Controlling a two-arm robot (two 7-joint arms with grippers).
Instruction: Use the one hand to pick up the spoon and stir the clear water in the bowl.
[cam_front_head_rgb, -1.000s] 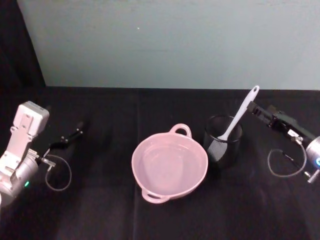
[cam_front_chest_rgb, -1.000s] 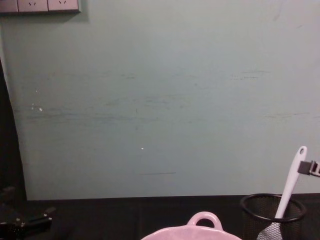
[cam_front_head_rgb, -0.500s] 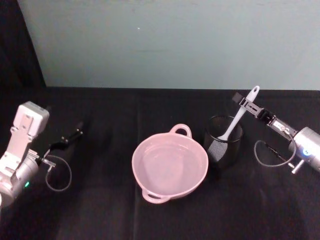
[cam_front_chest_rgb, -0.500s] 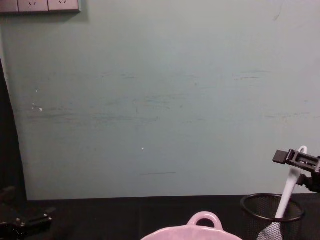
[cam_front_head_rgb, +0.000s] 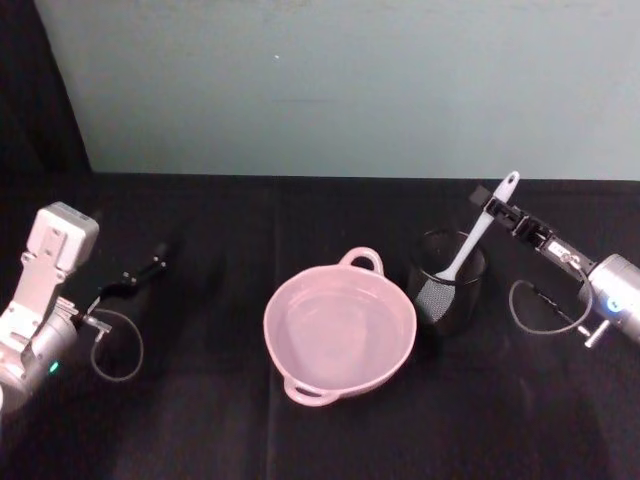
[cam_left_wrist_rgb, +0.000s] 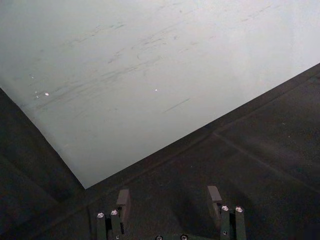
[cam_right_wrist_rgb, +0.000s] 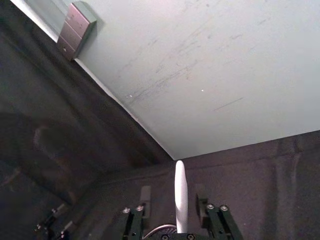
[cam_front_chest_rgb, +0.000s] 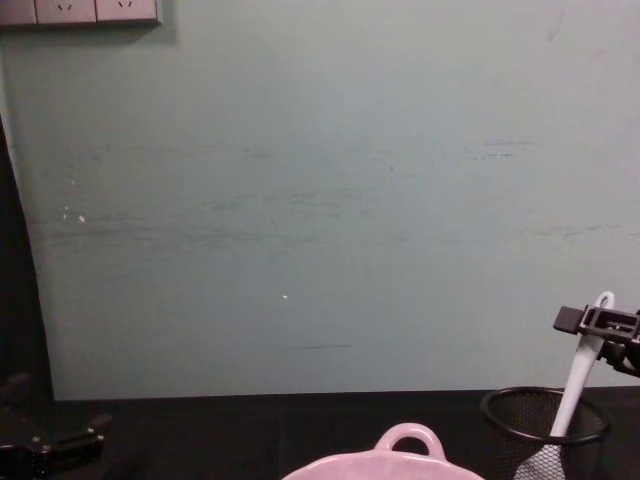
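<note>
Above the mesh cup (cam_front_head_rgb: 445, 288), the spoon (cam_front_head_rgb: 476, 229) handle is straddled by the right gripper (cam_front_head_rgb: 488, 200), jaws half open and closing, untouched; left gripper (cam_front_head_rgb: 155, 262) is parked well left, wide.

No words, numbers or brand marks can be read on anything here. The wall socket plate (cam_front_chest_rgb: 96, 11) shows only its slots, and any marking on it is too small to make out.
</note>
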